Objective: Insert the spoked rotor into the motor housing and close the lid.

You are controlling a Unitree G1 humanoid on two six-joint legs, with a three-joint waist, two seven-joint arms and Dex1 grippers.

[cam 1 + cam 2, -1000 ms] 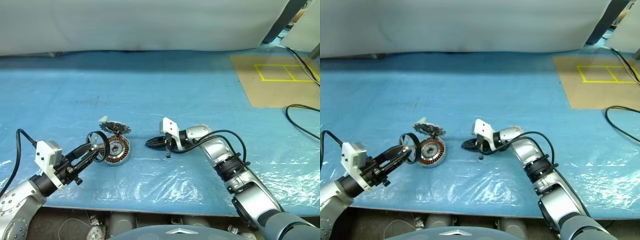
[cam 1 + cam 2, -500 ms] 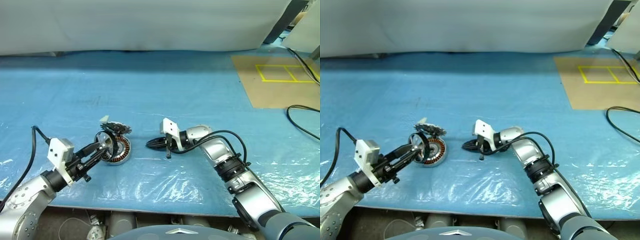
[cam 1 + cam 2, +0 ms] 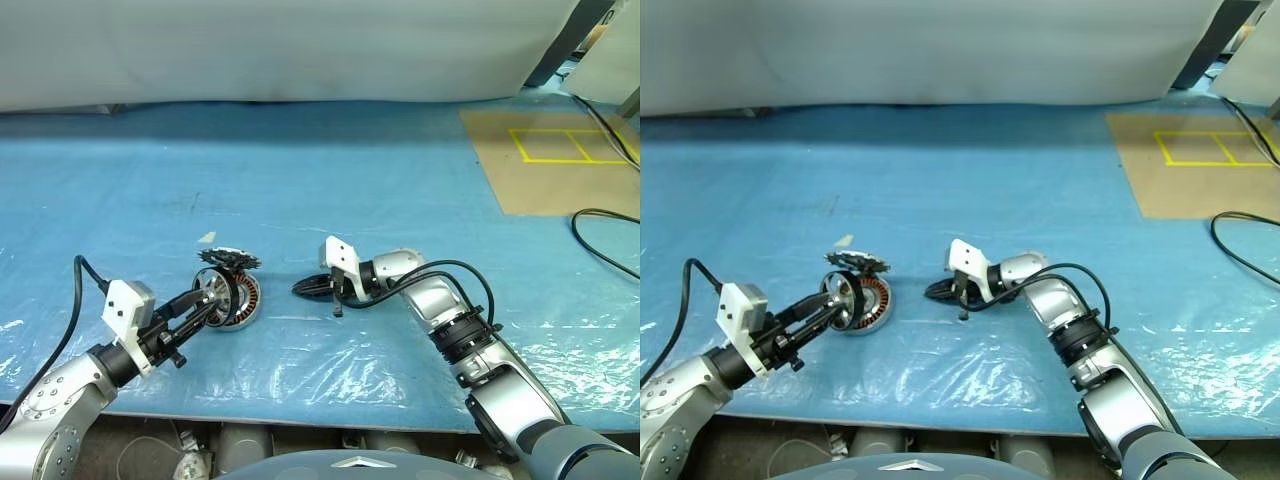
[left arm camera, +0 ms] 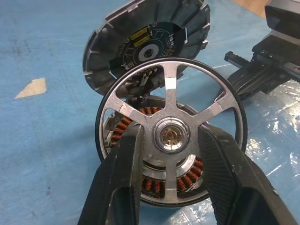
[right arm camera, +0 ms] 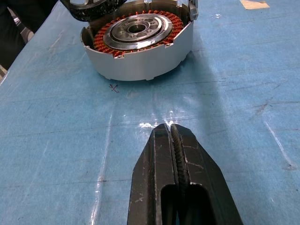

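My left gripper [image 3: 206,304] is shut on the spoked rotor [image 3: 212,297], a black-rimmed ring with silver spokes. Its fingers [image 4: 123,173] clamp the hub [image 4: 171,135] from both sides. The rotor stands on edge, right against the near left side of the motor housing [image 3: 246,299]. Copper windings [image 4: 185,181] show through the spokes. The housing sits open on the blue sheet. The lid [image 3: 229,261], a notched grey disc, leans tilted just behind it. My right gripper [image 3: 300,288] is shut and empty, low over the sheet, a short way right of the housing [image 5: 138,47].
A small white scrap [image 3: 205,238] lies behind the lid. At the far right is a brown board [image 3: 545,165] with yellow taped squares, with a black cable [image 3: 603,240] near it. The table's front edge runs close below both arms.
My left gripper has carried the rotor to the right and slightly down, from beside the housing to right up against it. The right arm has not moved.
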